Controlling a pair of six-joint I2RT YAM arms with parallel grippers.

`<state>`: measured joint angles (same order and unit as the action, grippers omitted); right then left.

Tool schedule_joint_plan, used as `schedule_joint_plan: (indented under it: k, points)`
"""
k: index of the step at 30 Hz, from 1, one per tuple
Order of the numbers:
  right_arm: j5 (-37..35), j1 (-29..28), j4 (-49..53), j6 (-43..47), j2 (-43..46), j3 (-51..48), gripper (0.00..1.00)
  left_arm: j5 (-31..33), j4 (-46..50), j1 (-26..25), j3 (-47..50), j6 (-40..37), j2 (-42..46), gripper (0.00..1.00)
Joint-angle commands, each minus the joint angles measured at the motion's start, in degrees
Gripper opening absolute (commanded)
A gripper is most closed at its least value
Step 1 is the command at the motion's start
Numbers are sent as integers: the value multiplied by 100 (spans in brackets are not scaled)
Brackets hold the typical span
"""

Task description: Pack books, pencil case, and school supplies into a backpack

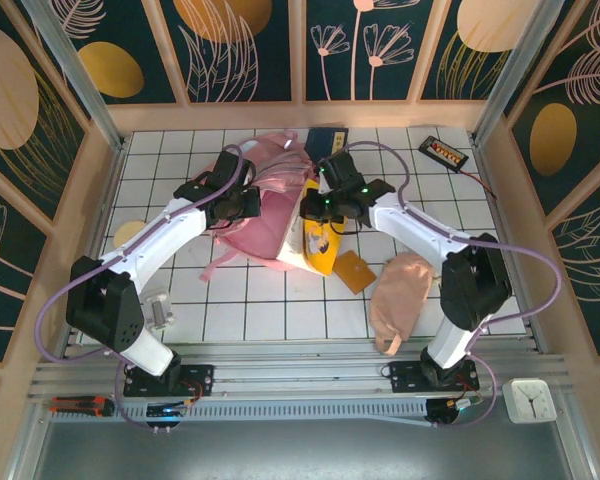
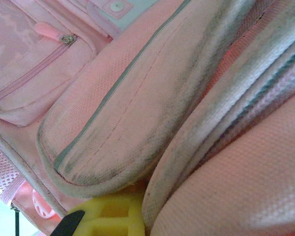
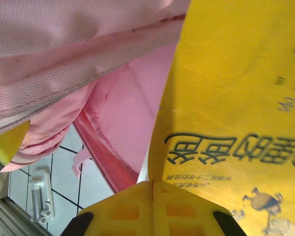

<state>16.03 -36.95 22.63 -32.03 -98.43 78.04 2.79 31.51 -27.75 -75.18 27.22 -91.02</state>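
– Over the table, on the top camera, what is in front of you?

– I see a bright pink backpack [image 1: 265, 215] lying in the middle of the white tiled table [image 1: 280, 315]. My left gripper [image 1: 246, 205] is at its left side. My right gripper [image 1: 308, 208] is at its right side and holds a yellow book [image 1: 323, 255], which stands tilted against the bag. A navy book [image 1: 327, 138] lies just behind the backpack at the far edge. An orange pad [image 1: 354, 271] lies flat just right of the yellow book. A peach pencil case [image 1: 400, 295] is slumped near the right arm's base. A black gadget [image 1: 444, 152] sits in the far right corner, and a pale yellow disc [image 1: 130, 233] is at the left edge.

– And the left wrist camera?

– Pink backpack fabric sits close against the lens: a padded, grey-edged fold, with a zipped pocket at upper left. The fold runs down behind a yellow finger pad [image 2: 113, 219] at the bottom edge. The jaws are closed nearly all the way and appear to pinch that fabric.

– And the right wrist?

– The yellow cover, printed with black characters, fills the right half. Its lower edge runs straight into my two yellow fingers [image 3: 118, 211], which are pressed tight together on it. Pink backpack material hangs to the left, and a strip of tiled table shows below it.
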Motion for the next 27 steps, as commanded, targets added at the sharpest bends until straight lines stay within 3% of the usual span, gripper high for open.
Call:
schedule_joint_plan:
  k: [1, 13, 14, 16, 20, 24, 27]
  points:
    - [490, -184, -1148, -115, -318, -157, 0, -312, -145, 26, -235, 430, 131, 0]
    - [438, -57, -3985, -1436, -1276, -386, 0, -660, -193, -230, -402, 677, 309, 0]
    - [462, -38, -4118, -1524, -1347, -367, 11, -713, -282, -238, -315, 741, 353, 0]
    - [567, -5, -4046, -1559, -1457, -202, 43, -764, -351, -239, -211, 811, 384, 0]
    - [254, -7, -2904, -1022, -1149, 55, 76, -755, -378, -232, -104, 777, 374, 0]
    - [-230, -25, -1441, -541, -499, -71, 79, -766, -386, -235, -129, 698, 321, 0]
    - [-98, -17, -643, -447, -41, -353, 75, -765, -405, -233, -154, 653, 279, 0]
